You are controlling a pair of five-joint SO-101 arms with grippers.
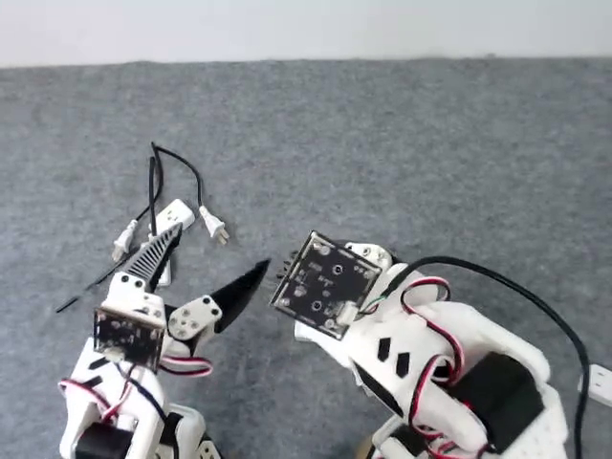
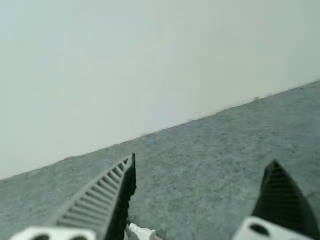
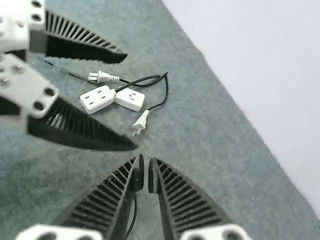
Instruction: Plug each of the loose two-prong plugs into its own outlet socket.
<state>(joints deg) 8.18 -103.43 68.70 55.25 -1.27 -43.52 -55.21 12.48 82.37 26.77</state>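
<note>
Left hand (image 1: pixel 222 251) is held wide by the plugs (image 3: pixel 141 122), right hand (image 3: pixel 144 167) nearly closed; light, rigid plugs on limp cords (image 3: pixel 165 86) would best be pinched by the body.

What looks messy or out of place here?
The two plugs lie loose by the sockets, not plugged in, and their black cords curl in loops. Nothing looks broken.

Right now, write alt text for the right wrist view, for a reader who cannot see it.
Two white outlet sockets lie side by side on grey carpet, with two loose white plugs on black cords beside them, neither plugged in. The left arm's fingers are spread open near them; the right arm's fingers are shut.
</note>
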